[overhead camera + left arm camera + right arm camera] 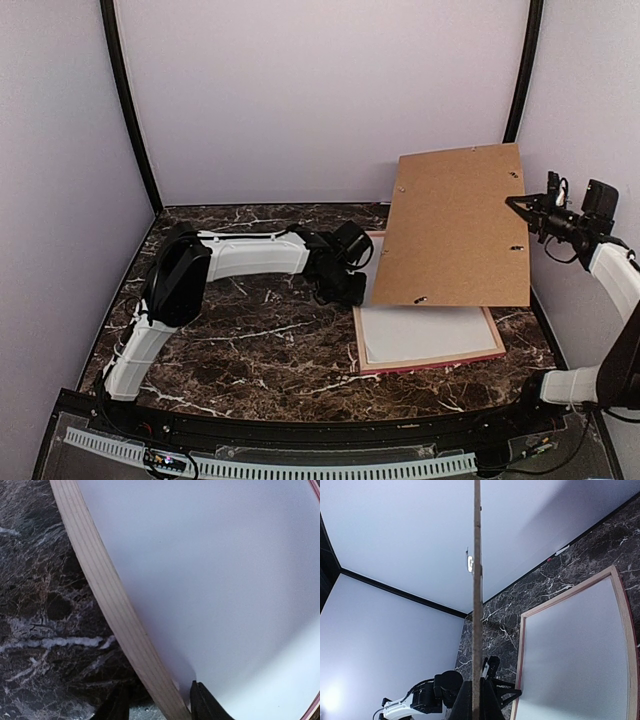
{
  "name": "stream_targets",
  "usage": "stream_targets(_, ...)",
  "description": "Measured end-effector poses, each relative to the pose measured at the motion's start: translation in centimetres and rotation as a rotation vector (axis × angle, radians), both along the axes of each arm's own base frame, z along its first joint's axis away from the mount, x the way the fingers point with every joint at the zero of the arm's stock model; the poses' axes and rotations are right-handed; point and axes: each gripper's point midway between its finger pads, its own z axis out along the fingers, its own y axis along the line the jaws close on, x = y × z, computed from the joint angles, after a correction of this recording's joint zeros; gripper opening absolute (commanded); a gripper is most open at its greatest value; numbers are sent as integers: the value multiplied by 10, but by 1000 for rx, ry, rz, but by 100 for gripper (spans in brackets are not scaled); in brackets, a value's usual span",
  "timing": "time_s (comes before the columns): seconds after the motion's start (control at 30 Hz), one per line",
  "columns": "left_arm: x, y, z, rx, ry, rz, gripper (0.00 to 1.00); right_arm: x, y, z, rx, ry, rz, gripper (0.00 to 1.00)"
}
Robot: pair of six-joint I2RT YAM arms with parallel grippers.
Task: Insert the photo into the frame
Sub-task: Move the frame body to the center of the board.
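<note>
The frame [430,362] lies flat on the dark marble table [250,345], on the right side, near the front. The photo [425,335] lies inside the frame with its plain white side up, so the picture side cannot be seen. The white sheet fills the space between the thin pink wood rails. The left arm reaches across the table to the left rail of the frame. The left gripper [159,692] is down at that rail, with one finger on each side of it. The outer finger [117,707] is over the table, and a small dark gap shows between it and the rail. The inner finger [205,705] is on the white sheet, right beside the rail. So these jaws are partly apart and do not squeeze the rail. The right gripper [520,207] is up in the air on the right, with its jaws closed tight on the edge of the brown board [455,225]. The board hangs tilted above the back part of the frame and does not touch it.
</note>
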Motion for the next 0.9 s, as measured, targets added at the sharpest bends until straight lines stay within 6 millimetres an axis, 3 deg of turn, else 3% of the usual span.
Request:
stream_targets(0.27,1,4,-1,16,-33,29,27,-2,1,-4,1,7,-1,0)
stream_targets(0.43,1,25,0,43,-48,71,21,-3,1,-5,-7,7,-1,0)
stream_targets(0.7,4,90,-1,85,-34,177,16,-4,6,-14,-23,36,5,0)
stream_targets(0.9,-3,140,-2,108,-20,253,14,-7,21,-22,-43,54,48,0)
